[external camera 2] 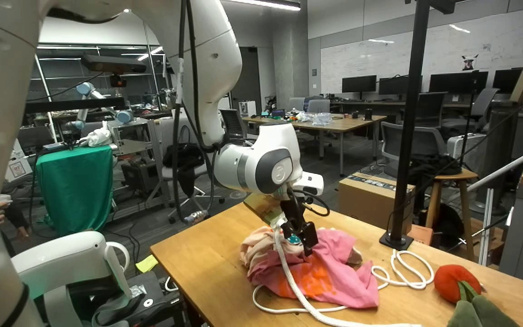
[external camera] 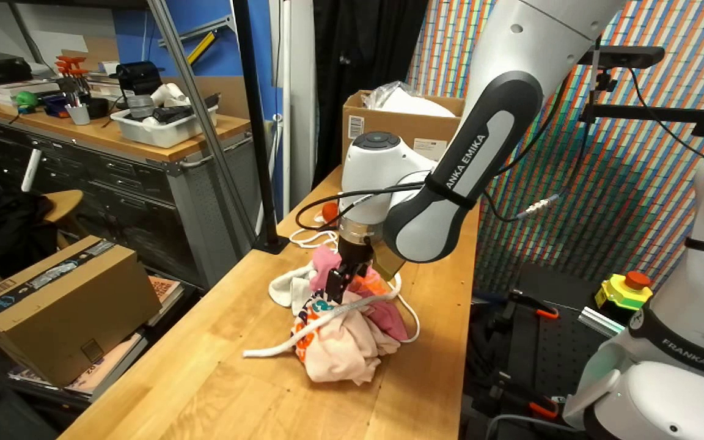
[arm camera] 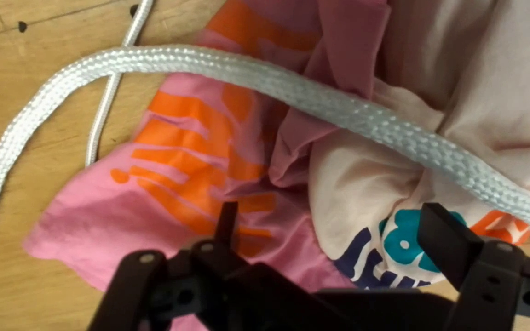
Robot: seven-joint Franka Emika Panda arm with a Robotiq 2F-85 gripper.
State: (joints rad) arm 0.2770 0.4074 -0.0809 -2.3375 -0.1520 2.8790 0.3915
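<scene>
The jaws stand wide apart, gripping nothing, over a crumpled pink cloth (arm camera: 108, 225) and a cream cloth (external camera: 343, 354) heaped together on the worktop (external camera: 254, 397). A thick white rope (arm camera: 292, 89) lies across both; from here I can't tell whether the jaws touch the heap below.
</scene>
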